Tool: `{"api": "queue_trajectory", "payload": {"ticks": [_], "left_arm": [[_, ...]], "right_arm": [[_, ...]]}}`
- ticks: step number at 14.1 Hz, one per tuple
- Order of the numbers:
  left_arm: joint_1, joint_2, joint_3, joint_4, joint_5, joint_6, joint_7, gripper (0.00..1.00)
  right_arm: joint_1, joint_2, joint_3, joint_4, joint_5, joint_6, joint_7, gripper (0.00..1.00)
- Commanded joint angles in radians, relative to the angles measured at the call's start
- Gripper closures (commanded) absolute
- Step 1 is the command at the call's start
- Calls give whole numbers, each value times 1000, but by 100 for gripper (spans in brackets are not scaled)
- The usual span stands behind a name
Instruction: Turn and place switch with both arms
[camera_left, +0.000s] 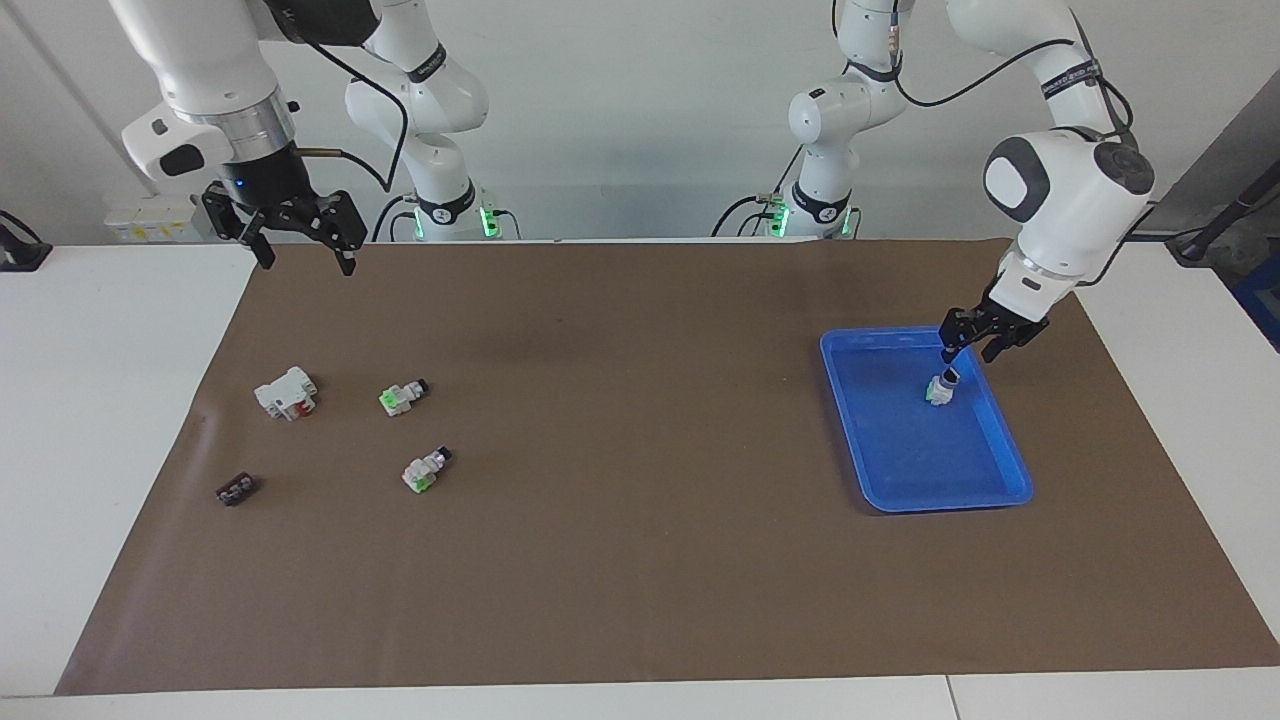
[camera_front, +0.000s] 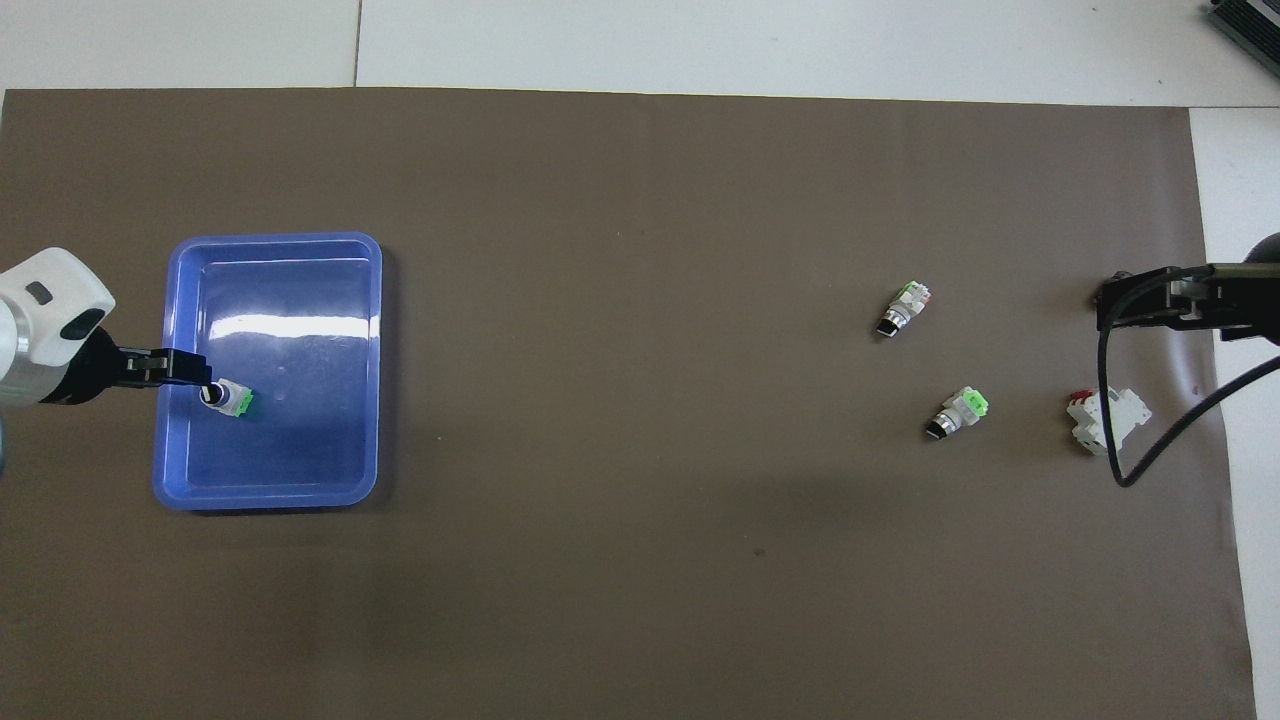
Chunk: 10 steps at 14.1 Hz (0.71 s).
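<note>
Switch (camera_left: 940, 390): stood in blue tray (camera_left: 905, 480), cap released by left gripper (camera_left: 953, 372) fingers.
Other switches: 2, toward right arm's end of surface.
Right gripper (camera_left: 304, 258): raised, fingers spread, waiting.

Brown mat (camera_left: 640, 560) spread over white table (camera_left: 100, 420). Toward the right arm's end: white block with red part (camera_left: 286, 393), lying on the mat; tiny dark block (camera_left: 236, 489) farther from the robots, apart from it.
</note>
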Motion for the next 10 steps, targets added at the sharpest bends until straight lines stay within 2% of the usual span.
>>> {"api": "queue_trajectory", "payload": {"ticks": [1,5,7,10], "left_arm": [[-102,31,2,197,58,-224,-111,0],[-269,49,1,398,129,-457,-220,0],[-339,86,2,502,140,-591,-220,0],[-359,142,1,683,132,-764,-222,0]], "right_arm": [[-11,-2,5,-3,16,-10,-6,0],[-7,-21,5,-42,14,-2,23,0],[-7,-22,5,-45,14,-3,21,0],[-10,-12,6,-7,11,-68,16,0]]}}
